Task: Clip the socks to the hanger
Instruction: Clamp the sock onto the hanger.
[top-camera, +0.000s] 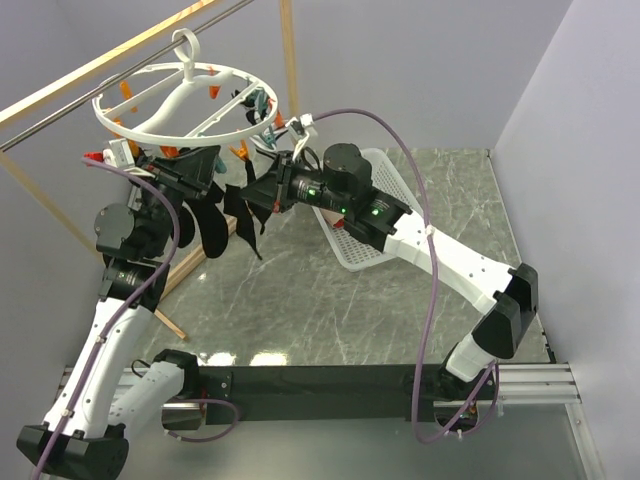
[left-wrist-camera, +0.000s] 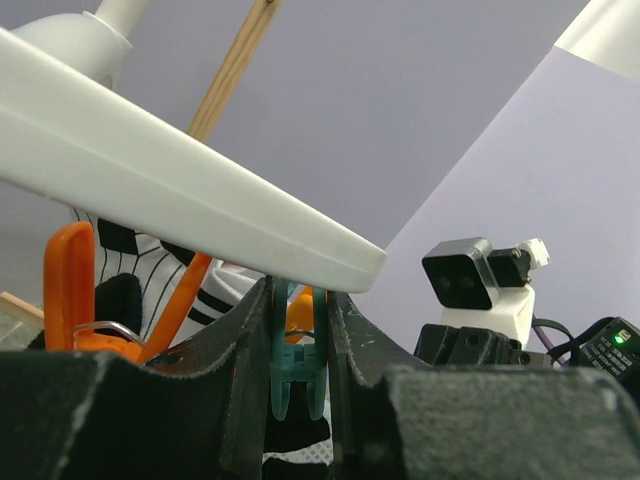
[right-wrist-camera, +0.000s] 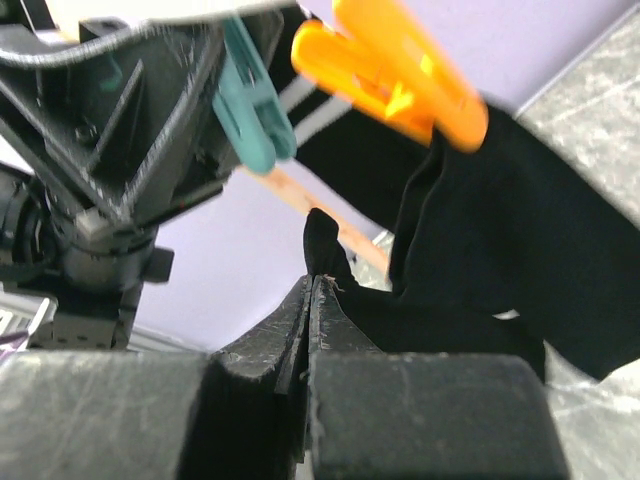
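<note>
Left claw (left-wrist-camera: 298, 335) clamps a teal clip (left-wrist-camera: 297, 385) (beneath the hanger (left-wrist-camera: 180, 190) ring); right claw (right-wrist-camera: 310, 300) pinches a black sock (right-wrist-camera: 470, 270) edge.

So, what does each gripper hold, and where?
The left gripper squeezes a small teal plastic clip by its two sides; the right gripper pinches a soft black fabric sock at its edge.

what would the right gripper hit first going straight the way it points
Likely the teal clip squeezed by the left gripper, hanging just ahead of the right gripper and its pinched sock; depth is unclear.
</note>
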